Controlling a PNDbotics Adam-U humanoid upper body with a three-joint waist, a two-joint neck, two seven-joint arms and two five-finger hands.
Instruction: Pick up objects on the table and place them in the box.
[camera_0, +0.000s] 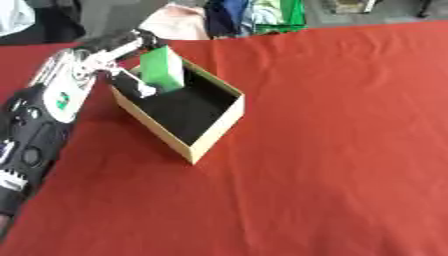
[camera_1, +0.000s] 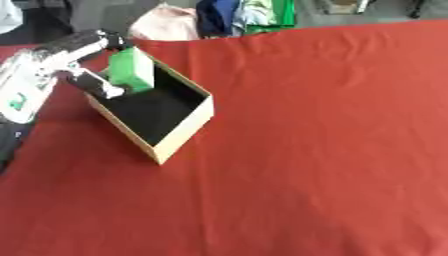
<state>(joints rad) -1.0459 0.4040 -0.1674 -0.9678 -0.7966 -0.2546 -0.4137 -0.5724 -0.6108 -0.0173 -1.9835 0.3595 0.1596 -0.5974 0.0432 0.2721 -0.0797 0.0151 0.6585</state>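
Red cloth (camera_0: 332, 150) is seen covering the table from the near edge to the far side, bare across the right. At far left, a tan box (camera_0: 219, 127) with a black interior is set askew on it. Over the box's far-left corner a green block (camera_0: 163, 69) is held by the left hand (camera_0: 114, 60), fingers and thumb clamped on its sides.

We found the left arm (camera_0: 39, 115) entering from the left edge and extended toward the far side. Its left hand (camera_0: 109, 55) was raised, with fingers (camera_0: 140, 86) and thumb curled in a pinch. We saw no right hand.
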